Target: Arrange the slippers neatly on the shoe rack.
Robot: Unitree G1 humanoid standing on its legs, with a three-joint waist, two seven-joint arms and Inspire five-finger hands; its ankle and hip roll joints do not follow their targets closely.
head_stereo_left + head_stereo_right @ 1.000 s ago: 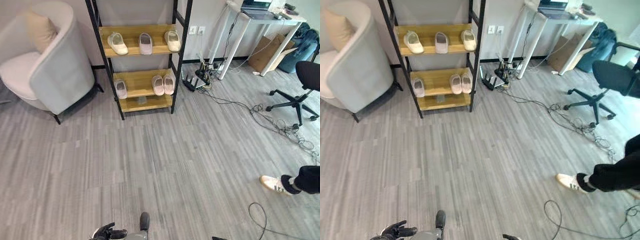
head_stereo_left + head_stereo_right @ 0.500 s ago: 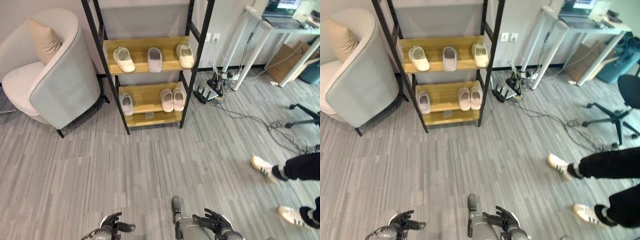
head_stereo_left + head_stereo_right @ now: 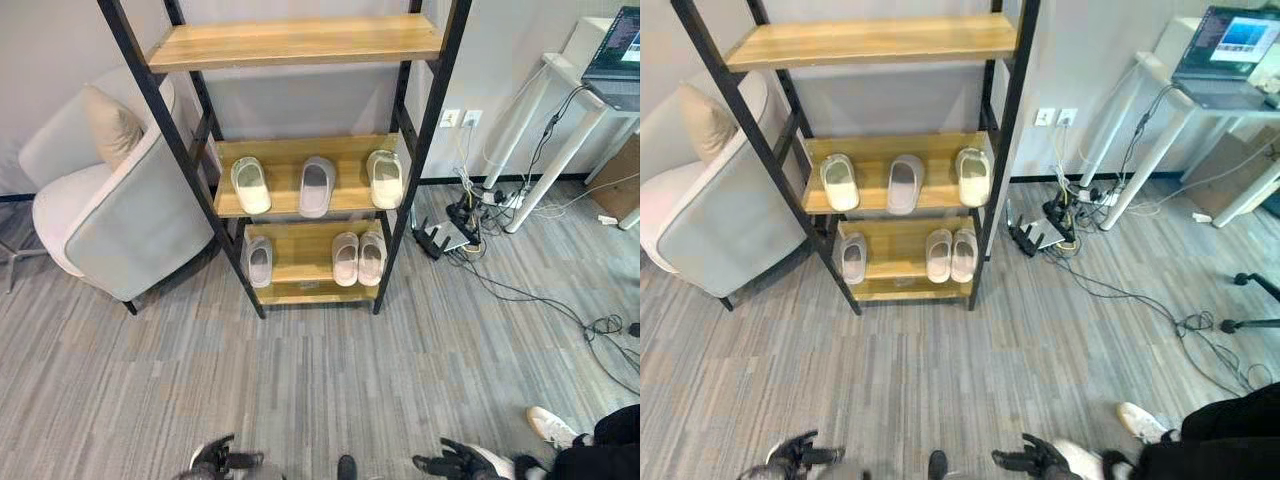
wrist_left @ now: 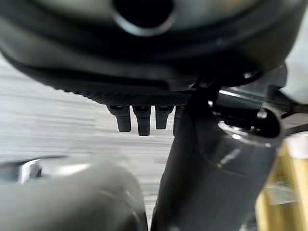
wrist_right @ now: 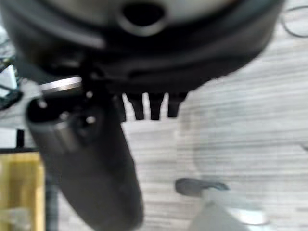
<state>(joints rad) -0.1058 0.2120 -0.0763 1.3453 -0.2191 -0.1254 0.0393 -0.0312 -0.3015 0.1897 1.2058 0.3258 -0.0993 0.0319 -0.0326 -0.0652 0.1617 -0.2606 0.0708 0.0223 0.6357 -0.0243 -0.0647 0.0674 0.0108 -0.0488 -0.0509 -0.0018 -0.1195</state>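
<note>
Wood-shelved shoe rack (image 3: 300, 42): slippers (image 3: 317, 186) lie lengthwise front-to-back.

Shoe rack (image 3: 420, 150): three slippers (image 3: 317, 185) middle shelf, three lower shelf; armchair (image 3: 120, 215) beside.

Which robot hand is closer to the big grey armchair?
Left. The left hand is low on the floor side below the armchair; the right hand is farther across, past the shoe rack.

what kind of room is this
Most likely an office or lab corner dressed as a home entryway: a shoe rack holding slippers beside an armchair, with a laptop on a white desk and loose cables on grey plank flooring.
</note>
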